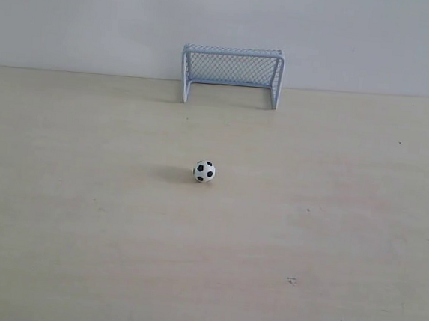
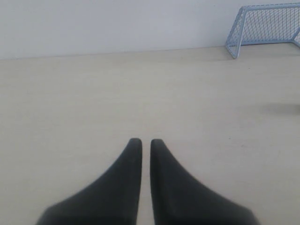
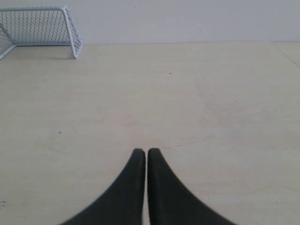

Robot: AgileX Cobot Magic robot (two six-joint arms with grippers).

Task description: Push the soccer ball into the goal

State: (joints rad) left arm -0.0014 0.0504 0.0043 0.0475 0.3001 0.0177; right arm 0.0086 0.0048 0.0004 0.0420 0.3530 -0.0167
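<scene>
The left gripper (image 2: pixel 146 141), over the pale table (image 1: pixel 57 237), has its dark fingers drawn to a narrow slit and holds nothing. The soccer ball (image 1: pixel 204 172) sits mid-table, well apart from the goal (image 1: pixel 232 70), which stands at the far edge, its mouth facing the ball. The right gripper (image 3: pixel 146 151) is pinched nearly together, empty.

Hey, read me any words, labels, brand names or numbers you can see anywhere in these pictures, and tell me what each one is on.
There is no readable text in any view.
The small white ball with black pentagon patches shows only its pattern.
The pale blue-white mesh toy goal, the light wooden tabletop, the black left claw and the black right claw are unmarked.
</scene>
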